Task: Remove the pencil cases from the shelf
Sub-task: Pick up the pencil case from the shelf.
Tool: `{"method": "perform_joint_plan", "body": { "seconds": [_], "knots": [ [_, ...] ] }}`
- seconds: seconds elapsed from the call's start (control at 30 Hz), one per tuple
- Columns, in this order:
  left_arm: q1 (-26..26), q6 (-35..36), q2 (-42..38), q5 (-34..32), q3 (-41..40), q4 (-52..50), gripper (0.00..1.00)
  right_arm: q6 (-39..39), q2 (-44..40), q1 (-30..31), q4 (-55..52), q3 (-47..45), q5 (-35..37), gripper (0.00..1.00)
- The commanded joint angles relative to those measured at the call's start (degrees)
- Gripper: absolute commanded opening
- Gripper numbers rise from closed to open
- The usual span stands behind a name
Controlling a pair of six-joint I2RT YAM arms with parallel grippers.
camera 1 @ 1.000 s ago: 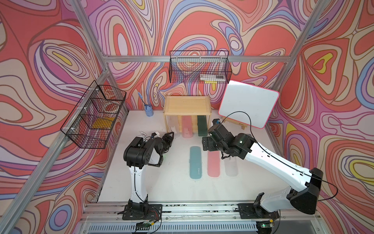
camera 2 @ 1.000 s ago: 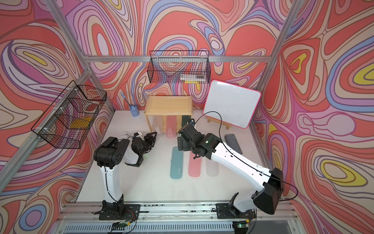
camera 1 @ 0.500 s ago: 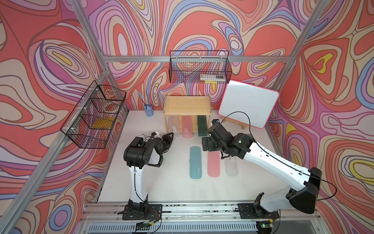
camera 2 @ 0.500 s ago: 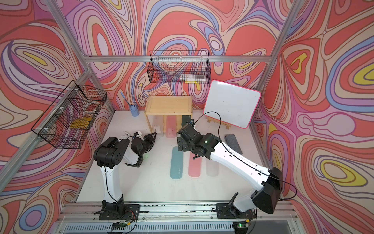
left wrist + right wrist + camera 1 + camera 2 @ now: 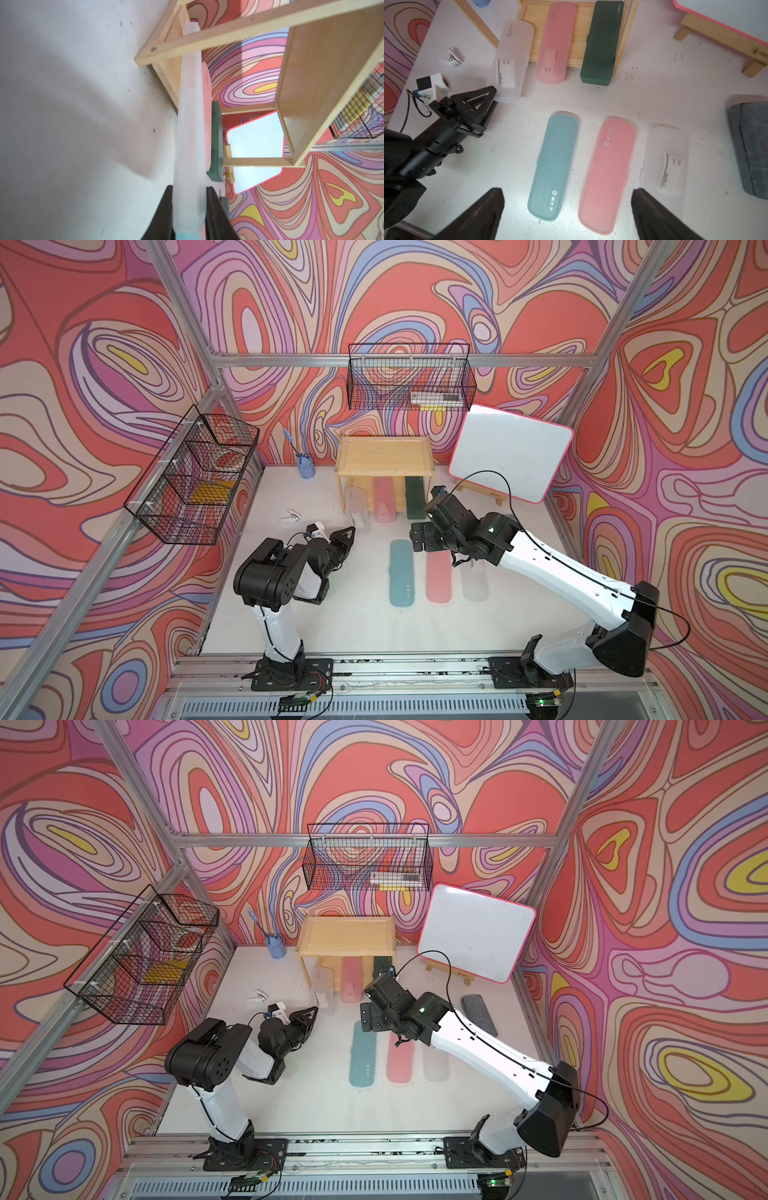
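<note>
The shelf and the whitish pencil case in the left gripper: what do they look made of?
Shelf: light, bare-looking wood; grain and a screw head show. Whitish pencil case: likely frosted translucent plastic, matte; the white insert inside shows through its lid.

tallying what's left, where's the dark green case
In a top view the dark green case pokes out of the shelf's lower tier, rightmost, beside a pink case.
</note>
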Motion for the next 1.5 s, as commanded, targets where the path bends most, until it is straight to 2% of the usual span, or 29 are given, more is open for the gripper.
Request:
{"method": "perform_joint_plan", "body": {
  "seconds": [0.0, 0.17, 0.27, 0.37, 0.5, 0.57, 0.6, 0.67, 0.73, 0.8, 0.93, 1.1, 1.33, 1.47],
  "knots": [
    [-3.1, 3.5, -5.9, -1.4, -5.7, -1.4, 0.01, 1.2, 0.3, -0.1, 3.8, 1.2, -5.8, 0.98],
    [-8.6, 4.5, -17.8, -6.0, -16.7, -3.1, 0.00, 3.7, 4.8, 0.0, 6.7, 2.6, -13.1, 0.98],
    [-12.4, 5.5, -29.7, -9.1, -21.3, -10.4, 0.00, 5.8, 8.8, 0.5, 9.0, 2.8, -15.8, 0.98],
    [-17.3, 8.8, -49.5, -14.2, -21.1, -31.9, 0.00, 7.0, 12.5, 1.7, 11.9, 3.2, -17.9, 0.98],
    [-21.0, 15.8, -82.6, -23.2, -14.8, -74.9, 0.00, 8.9, 16.0, 2.8, 14.5, 3.7, -19.0, 0.98],
    [-21.3, 17.1, -97.8, -25.9, -12.8, -88.8, 0.00, 9.2, 17.3, 3.1, 15.6, 4.1, -19.8, 0.98],
    [-21.3, 17.2, -102.6, -26.7, -12.1, -94.6, 0.00, 9.4, 17.7, 3.4, 16.8, 4.5, -20.6, 0.98],
    [-21.4, 19.5, -97.5, -23.7, -9.1, -96.9, 0.00, 9.6, 18.2, 4.2, 18.2, 5.9, -21.1, 0.98],
    [-21.9, 19.5, -92.0, -21.2, -9.2, -92.2, 0.00, 9.6, 18.4, 4.8, 18.4, 8.0, -21.7, 0.98],
    [-23.7, 19.6, -89.5, -23.3, -10.3, -86.1, 0.00, 9.6, 18.4, 5.1, 18.5, 9.5, -22.4, 0.98],
    [-25.8, 22.2, -87.7, -27.1, -8.5, -84.9, 0.00, 10.0, 20.7, 5.2, 18.9, 10.9, -23.1, 0.98],
    [-26.0, 22.9, -89.2, -28.0, -7.9, -85.0, 0.00, 10.3, 25.7, 5.1, 15.4, 15.2, -21.9, 0.98],
    [-26.1, 23.5, -93.3, -28.7, -8.3, -86.8, 0.00, 13.0, 31.4, 5.1, 17.0, 18.8, -21.0, 0.98],
    [-26.1, 23.3, -96.0, -28.9, -8.2, -88.9, 0.00, 13.5, 34.7, 5.1, 18.4, 21.0, -23.6, 0.98]
  ]
}}
